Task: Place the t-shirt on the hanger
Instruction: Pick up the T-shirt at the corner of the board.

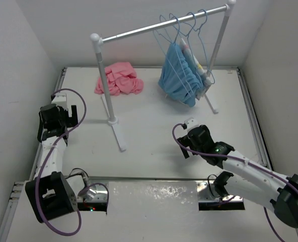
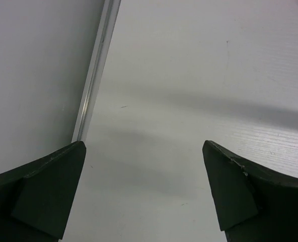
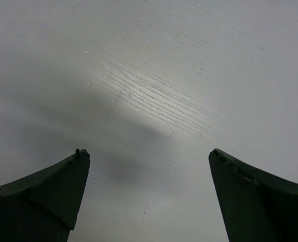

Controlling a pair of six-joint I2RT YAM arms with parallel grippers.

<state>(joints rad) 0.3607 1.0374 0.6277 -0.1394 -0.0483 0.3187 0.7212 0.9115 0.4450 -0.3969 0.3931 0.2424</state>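
The salmon-pink t-shirt (image 1: pixel 120 78) lies crumpled on the table at the back, behind the rail's left post. Several thin light-blue wire hangers (image 1: pixel 185 26) hang on the rail's right end; one carries a light-blue garment (image 1: pixel 180 75). My left gripper (image 1: pixel 63 115) hovers at the table's left edge, open and empty, well short of the t-shirt. Its wrist view shows the open gripper (image 2: pixel 144 194) over bare table. My right gripper (image 1: pixel 187 136) is near the middle right, open and empty. Its wrist view shows the open gripper (image 3: pixel 149 199) over bare table. Neither wrist view shows t-shirt or hanger.
The white-and-metal clothes rail (image 1: pixel 161 27) spans the back, its left post and foot (image 1: pixel 114 121) standing mid-table and its right foot (image 1: pixel 212 106) by the garment. White walls enclose the table on three sides. A metal edge strip (image 2: pixel 96 70) runs along the left side.
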